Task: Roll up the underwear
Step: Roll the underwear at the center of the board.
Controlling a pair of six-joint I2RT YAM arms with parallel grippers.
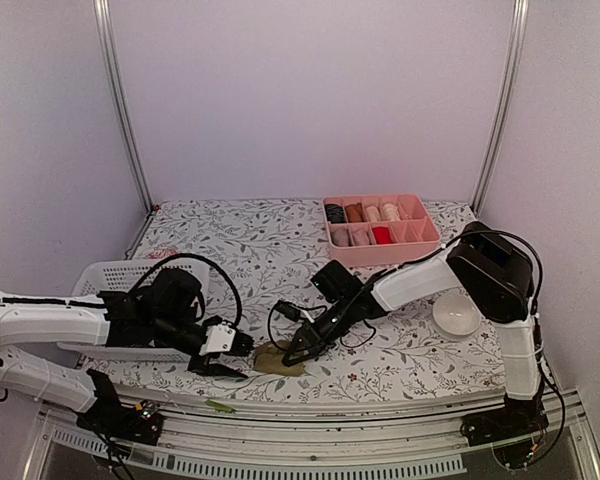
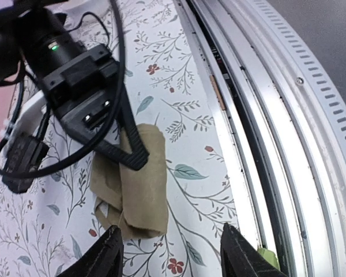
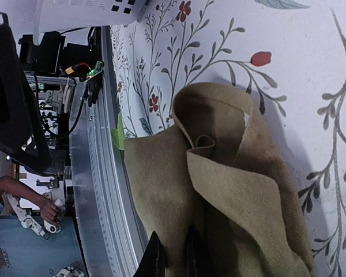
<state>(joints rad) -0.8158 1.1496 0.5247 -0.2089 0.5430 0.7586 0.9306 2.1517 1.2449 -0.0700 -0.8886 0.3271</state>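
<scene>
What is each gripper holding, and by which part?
The right gripper pinches the tan underwear at its middle fold; the left gripper is open, holding nothing.

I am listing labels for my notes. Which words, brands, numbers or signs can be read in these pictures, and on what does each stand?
None can be read in any view. The olive-tan underwear, the pink tray, the white basket and the flowered table cover show no writing; the equipment beyond the table edge, right wrist view, is too blurred.

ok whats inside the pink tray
The tray holds small rolls: a black roll, a brown roll, two cream rolls in the back row, a red roll in front. Its walls hide their lower parts.
</scene>
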